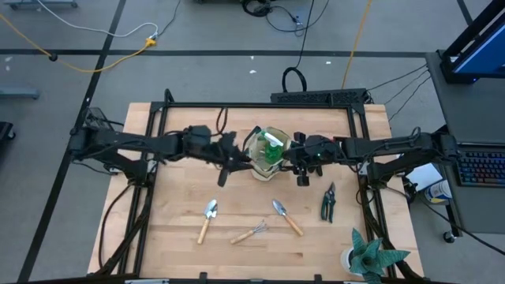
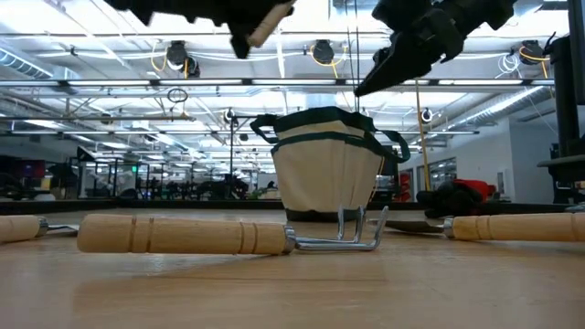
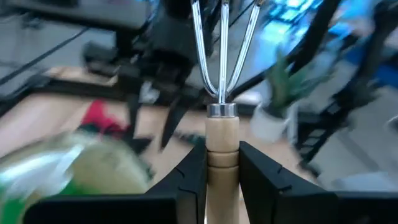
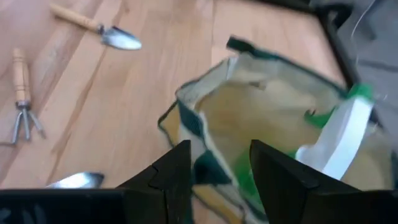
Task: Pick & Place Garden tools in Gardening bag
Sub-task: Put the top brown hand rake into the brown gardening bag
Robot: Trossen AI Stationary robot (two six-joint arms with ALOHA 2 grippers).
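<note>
1. Left gripper sits just left of the gardening bag in the high view, and the right gripper is just right of it, both arms reaching in toward the table's middle. A green spray bottle stands inside the bag. On the near side of the table lie a left trowel, a hand rake, a right trowel and pruning shears; a potted plant is at the near right corner.

2. Low view: the bag stands upright on the table past the lying rake, and both arms hang above it.

3. Left wrist view: the fingers pinch the wooden handle of a second hand rake, its tines pointing away from the wrist. The left gripper is clamped on that handle, with the bag's rim blurred beside it.

4. Right wrist view: the right gripper hovers over the bag's edge with its fingers spread and nothing between them. The bottle leans inside the bag; the rake and a trowel lie on the wood beyond.
</note>
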